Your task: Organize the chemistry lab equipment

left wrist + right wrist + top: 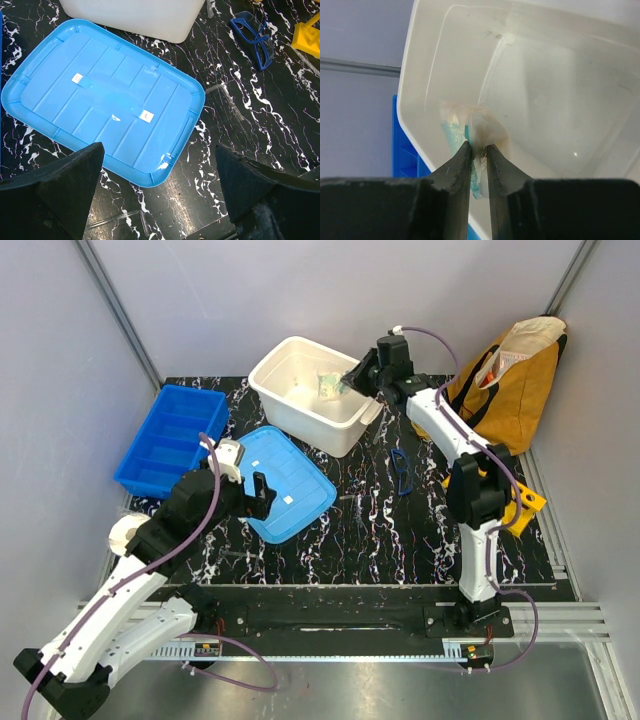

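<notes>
My right gripper [349,381] hangs over the white tub [285,368], shut on a pale greenish-white soft wad [329,385]. In the right wrist view the wad [482,125] bulges past the nearly closed gripper [479,146], above the tub's floor [560,100]. My left gripper [160,155] is open and empty, high over the near corner of the blue lid [100,97]. Thin transparent tubes [116,220] lie on the mat below it; another tube [226,99] lies right of the lid. The blue-rimmed safety glasses [401,470] and the yellow-orange rack [526,504] rest on the mat.
A blue divided tray [168,440] stands at the left edge. A mustard-yellow bag [512,390] leans at the back right. The black marbled mat [370,530] ends at a metal rail in front. Grey walls close in both sides.
</notes>
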You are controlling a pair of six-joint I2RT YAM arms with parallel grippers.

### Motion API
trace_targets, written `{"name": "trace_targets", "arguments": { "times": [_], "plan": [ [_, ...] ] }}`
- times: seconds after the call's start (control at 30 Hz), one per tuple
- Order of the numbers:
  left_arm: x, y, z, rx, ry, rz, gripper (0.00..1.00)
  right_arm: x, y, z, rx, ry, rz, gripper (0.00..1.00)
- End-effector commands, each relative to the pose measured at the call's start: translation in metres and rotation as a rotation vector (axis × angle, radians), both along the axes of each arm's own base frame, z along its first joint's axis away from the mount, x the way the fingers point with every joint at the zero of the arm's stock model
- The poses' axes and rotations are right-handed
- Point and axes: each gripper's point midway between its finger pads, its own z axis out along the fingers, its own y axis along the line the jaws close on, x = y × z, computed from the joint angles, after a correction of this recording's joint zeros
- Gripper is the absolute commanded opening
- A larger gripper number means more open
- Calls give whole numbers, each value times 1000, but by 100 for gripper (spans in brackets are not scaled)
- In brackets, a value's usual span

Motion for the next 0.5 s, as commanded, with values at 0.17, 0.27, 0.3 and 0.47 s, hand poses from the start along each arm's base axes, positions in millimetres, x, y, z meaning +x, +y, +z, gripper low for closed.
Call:
{"name": "trace_targets", "arguments": {
  "times": [0.17,0.27,0.3,0.47],
  "plan": [
    [4,3,6,0,-39,19,97,20,15,12,-11,-18,-13,31],
    [4,2,5,3,-37,18,97,14,13,24,-36,-23,6,37],
    [4,2,5,2,-35,18,97,11,12,29,-51,-30,18,38],
    [4,2,4,6,-35,20,97,-8,2,55,-113,-54,54,43]
  ]
}}
